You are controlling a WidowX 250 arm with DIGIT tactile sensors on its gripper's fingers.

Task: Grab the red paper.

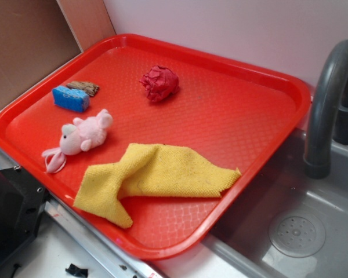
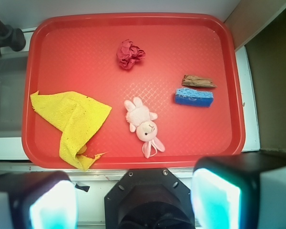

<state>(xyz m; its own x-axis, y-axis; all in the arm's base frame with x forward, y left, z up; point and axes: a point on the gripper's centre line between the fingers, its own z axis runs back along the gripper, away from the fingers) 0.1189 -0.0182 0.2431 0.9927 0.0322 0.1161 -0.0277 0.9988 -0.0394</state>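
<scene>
Large bright red plastic tray (image 1: 261, 92) on white bench beside grey sink (image 1: 313, 231); crumpled dark red paper wad (image 1: 159, 83) near tray's back rim. Fingers (image 2: 215, 198) spread wide, empty.

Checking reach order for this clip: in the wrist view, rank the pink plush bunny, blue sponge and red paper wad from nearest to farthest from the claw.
1. Pink plush bunny, tray centre, nearest the claw.
2. Blue sponge, right side.
3. Red paper wad, far end.

No readable text or labels.
</scene>
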